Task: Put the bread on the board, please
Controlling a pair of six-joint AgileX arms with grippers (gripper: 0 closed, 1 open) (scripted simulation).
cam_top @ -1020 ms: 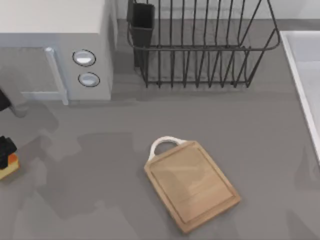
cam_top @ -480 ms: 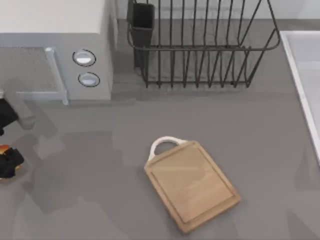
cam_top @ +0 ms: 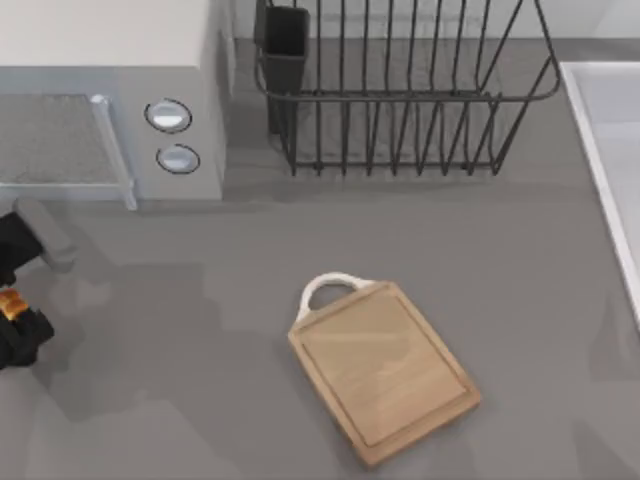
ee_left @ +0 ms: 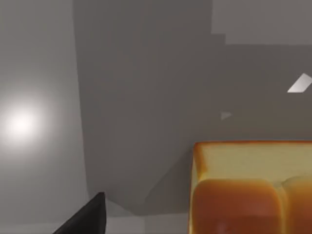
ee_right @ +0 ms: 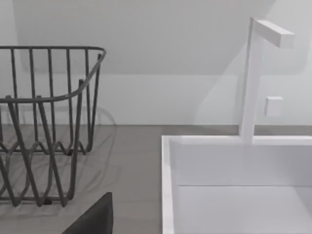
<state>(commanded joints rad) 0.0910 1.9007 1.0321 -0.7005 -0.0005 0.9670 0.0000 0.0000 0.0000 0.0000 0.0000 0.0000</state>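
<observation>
One small orange-golden toasted bread chunk (cam_top: 12, 302) sits at the bench's (cam_top: 200, 400) nine o'clock edge, apparently not clamped in the left gripper's (cam_top: 14, 318) jaws, though contact is half hidden. Rectangular light-brown wooden board (cam_top: 385, 370) with white loop handle lies well apart toward three o'clock, long axis running ten-to-four. Left arm nearer; right arm parked, jaw state unclear.

Quick count of what's out here: one board (cam_top: 384, 372), wooden, with one white loop handle (cam_top: 328, 287). One piece of bread (cam_top: 12, 303), over at the left edge of the surface (cam_top: 300, 230). One wire dish rack (cam_top: 400, 90) with one dark cup-shaped holder (cam_top: 284, 45) on its corner. One microwave (cam_top: 110, 100) with two round knobs (cam_top: 168, 116). One white sink (ee_right: 234, 185) and one white faucet (ee_right: 256, 73) over it. That's everything I can count.
</observation>
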